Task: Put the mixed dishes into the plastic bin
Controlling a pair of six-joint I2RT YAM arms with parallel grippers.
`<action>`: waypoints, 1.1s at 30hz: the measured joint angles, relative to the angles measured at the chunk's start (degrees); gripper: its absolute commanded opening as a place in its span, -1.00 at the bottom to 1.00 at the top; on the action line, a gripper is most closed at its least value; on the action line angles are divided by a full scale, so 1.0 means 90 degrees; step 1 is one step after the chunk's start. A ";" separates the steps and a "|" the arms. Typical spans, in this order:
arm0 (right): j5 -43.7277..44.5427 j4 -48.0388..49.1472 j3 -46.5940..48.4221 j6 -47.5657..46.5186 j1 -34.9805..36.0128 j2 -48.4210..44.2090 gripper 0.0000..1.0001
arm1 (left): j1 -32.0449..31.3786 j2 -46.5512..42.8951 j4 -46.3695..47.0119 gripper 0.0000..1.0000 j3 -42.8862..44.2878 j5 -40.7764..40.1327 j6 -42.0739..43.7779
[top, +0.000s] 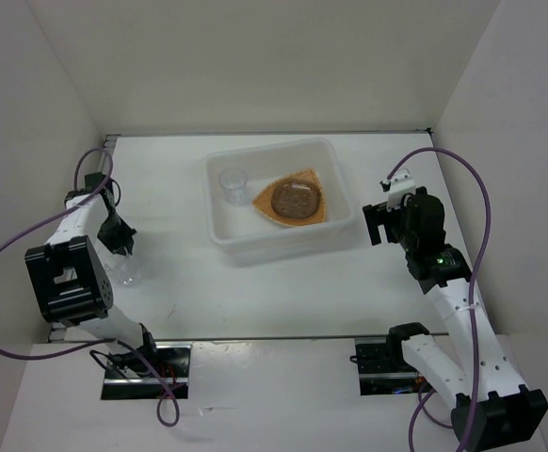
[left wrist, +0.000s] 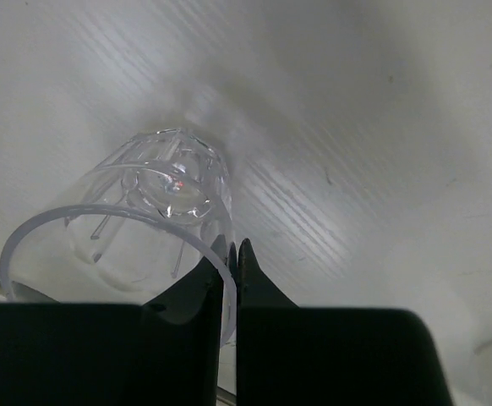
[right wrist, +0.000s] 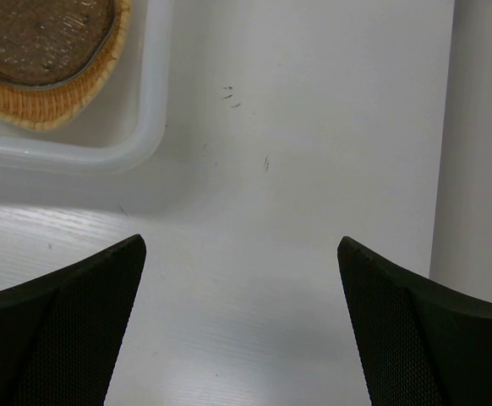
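Note:
The white plastic bin (top: 219, 232) stands mid-table. Inside it lie the orange-tan ribbed plate (top: 317, 215) with a grey-brown small plate (top: 296, 200) on top, and a clear cup (top: 233, 184) at its left end. My left gripper (top: 120, 243) is at the table's left side, shut on the rim of another clear cup (top: 126, 271); in the left wrist view the cup (left wrist: 157, 203) hangs from the pinched fingers (left wrist: 233, 254). My right gripper (top: 379, 224) is open and empty just right of the bin; its wrist view (right wrist: 242, 254) shows the bin's corner (right wrist: 149, 127) and the plate (right wrist: 51, 97).
White walls close in the table on the left, back and right. The right wall (right wrist: 483, 144) is near my right gripper. The arm bases and cables sit at the near edge.

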 measured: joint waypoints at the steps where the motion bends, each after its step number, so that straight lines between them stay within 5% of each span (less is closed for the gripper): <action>1: 0.0005 -0.0002 -0.0015 0.0002 0.0000 -0.0002 0.98 | 0.0002 -0.0012 -0.0007 -1.00 0.0039 0.0080 -0.0002; 4: 0.0015 0.0000 -0.0017 0.0000 0.0000 -0.0005 0.98 | 0.0000 -0.0316 0.0119 -1.00 0.0282 0.0537 -0.0010; 8: 0.0024 0.0000 -0.0017 0.0000 0.0000 0.0000 0.98 | -0.0187 -0.1168 0.0840 -1.00 0.1234 0.2380 0.0058; 13: 0.0022 0.0000 -0.0017 0.0000 0.0000 0.0017 0.98 | -0.1848 -0.0379 0.1576 -1.00 0.3662 0.3774 0.0673; 16: 0.0027 0.0002 -0.0017 0.0005 0.0000 0.0017 0.98 | -0.3004 0.0355 0.1171 -1.00 0.4660 0.3492 0.1358; 21: 0.0032 0.0005 -0.0019 0.0005 0.0000 0.0017 0.98 | -0.4262 0.1348 0.0124 -1.00 0.4818 0.2584 0.2069; 33: 0.0119 0.0005 -0.0019 0.0005 0.0000 0.0017 0.98 | -0.5090 0.2550 -0.0444 -1.00 0.4505 0.1200 0.2535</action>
